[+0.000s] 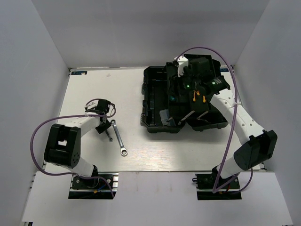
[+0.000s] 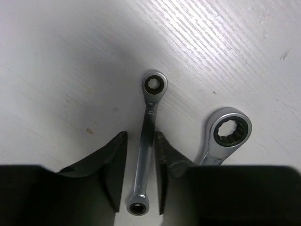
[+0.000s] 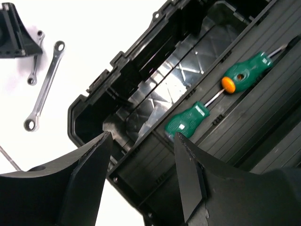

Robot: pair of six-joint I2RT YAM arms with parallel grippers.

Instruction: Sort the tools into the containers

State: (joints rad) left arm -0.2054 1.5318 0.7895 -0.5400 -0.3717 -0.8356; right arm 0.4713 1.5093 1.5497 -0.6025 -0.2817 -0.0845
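Note:
My left gripper (image 2: 141, 134) is down at the table, open, with one finger on each side of the short silver wrench (image 2: 146, 141), which lies flat; neither pad clearly presses on it. The longer wrench (image 2: 229, 132) lies just to the right. In the top view the left gripper (image 1: 105, 126) sits over the short wrench (image 1: 109, 136), beside the longer wrench (image 1: 119, 138). My right gripper (image 3: 143, 135) is open and empty above the black toolbox (image 3: 94, 117). Two green-handled screwdrivers (image 3: 187, 122) (image 3: 247, 70) lie in its tray. No pliers show clearly.
The open black toolbox (image 1: 153, 101) fills the table's right half, with the right arm (image 1: 235, 113) reaching over it. Grey walls enclose the table on three sides. The right wrist view also shows both wrenches (image 3: 44, 87) on the white table beyond the box.

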